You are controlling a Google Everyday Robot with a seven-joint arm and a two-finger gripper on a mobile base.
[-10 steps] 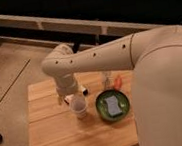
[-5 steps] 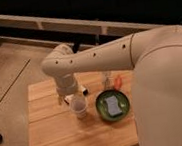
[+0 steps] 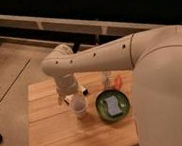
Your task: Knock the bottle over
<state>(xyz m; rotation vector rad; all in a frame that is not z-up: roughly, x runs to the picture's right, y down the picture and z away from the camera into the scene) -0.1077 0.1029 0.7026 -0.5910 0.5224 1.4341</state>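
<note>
The gripper [image 3: 71, 96] hangs well above the desk [image 3: 52, 138], just behind the whitish cup [image 3: 79, 105]. The wrist hides most of it, but it is partly open. The bottle [image 3: 106, 79] stands upright behind the green bowl [image 3: 102, 112], faint against the wood.

Bulky cream-white arm [image 3: 108, 60], small dark holes [image 3: 93, 54] — claw [image 3: 70, 97] well above the table [image 3: 57, 137].

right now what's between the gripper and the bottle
In the camera view, a small white object with a dark end lies between the gripper, over by the cup, and the bottle; the green bowl sits nearer the camera.
</note>
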